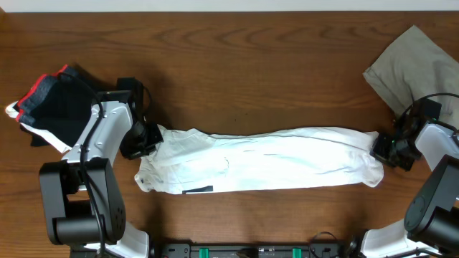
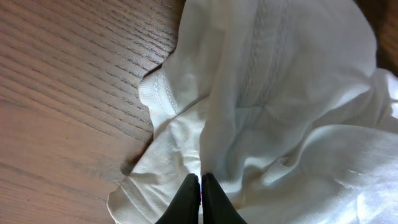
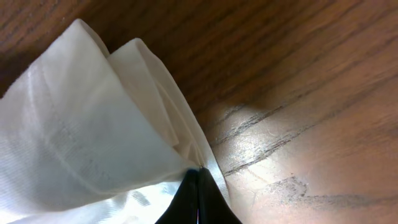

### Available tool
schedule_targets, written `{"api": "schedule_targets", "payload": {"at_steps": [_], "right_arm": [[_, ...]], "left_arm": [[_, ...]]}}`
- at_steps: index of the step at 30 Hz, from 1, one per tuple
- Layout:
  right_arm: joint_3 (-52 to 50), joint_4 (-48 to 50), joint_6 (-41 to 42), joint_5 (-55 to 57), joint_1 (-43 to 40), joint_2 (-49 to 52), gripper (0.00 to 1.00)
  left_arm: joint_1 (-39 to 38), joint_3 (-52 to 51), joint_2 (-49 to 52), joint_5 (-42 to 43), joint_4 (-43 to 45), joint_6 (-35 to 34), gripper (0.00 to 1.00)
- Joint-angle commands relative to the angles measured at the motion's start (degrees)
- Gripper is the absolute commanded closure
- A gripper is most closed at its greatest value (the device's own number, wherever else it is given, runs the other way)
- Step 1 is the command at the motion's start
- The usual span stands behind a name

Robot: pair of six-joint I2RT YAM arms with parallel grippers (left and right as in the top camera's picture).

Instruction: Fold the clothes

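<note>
A white garment [image 1: 265, 159] lies stretched in a long band across the middle of the wooden table. My left gripper [image 1: 147, 137] is shut on its left end; in the left wrist view the closed black fingertips [image 2: 200, 179] pinch the bunched white fabric [image 2: 273, 112]. My right gripper [image 1: 381, 148] is shut on its right end; in the right wrist view the closed fingertips [image 3: 198, 171] pinch the folded white edge [image 3: 87, 124] just above the table.
A dark garment with red and white trim [image 1: 50, 100] lies at the far left, beside the left arm. A grey-beige garment [image 1: 419, 64] lies at the back right corner, near the right arm. Bare wood [image 1: 251, 72] lies behind the white garment.
</note>
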Motion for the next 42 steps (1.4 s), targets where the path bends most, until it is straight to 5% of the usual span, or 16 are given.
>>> {"api": "schedule_targets", "payload": {"at_steps": [1,11,19,26,32,36,42], "right_arm": [[-0.52,0.66,0.26,0.00,-0.68,0.39,0.99],[-0.22,1.92,1.75,0.09,-4.13,0.39,0.99],[-0.20,1.88,1.73,-0.28,-4.33,0.39,0.99],[-0.22,1.99,0.92,-4.13,-4.33,0.39,0.94],[-0.20,2.36,-0.85,-7.21,-4.33,0.39,0.91],[-0.09,3.08,-0.87,-7.82,-4.35,0.39,0.80],[1.53,2.32,-2.43,-12.33,-4.35,0.37,0.81]], "left_arm": [[0.20,-0.39,-0.26,-0.66,-0.20,-0.13,0.94],[0.20,-0.39,-0.26,-0.42,0.39,-0.13,0.94],[0.20,-0.39,-0.28,10.16,-0.26,0.35,0.94],[0.20,-0.39,-0.28,10.56,-1.38,0.52,0.70],[0.20,-0.39,-0.28,10.54,-1.31,0.52,0.69],[0.20,-0.39,-0.28,10.54,-1.31,0.52,0.69],[0.20,-0.39,-0.28,10.51,-1.27,0.52,0.69]]}}
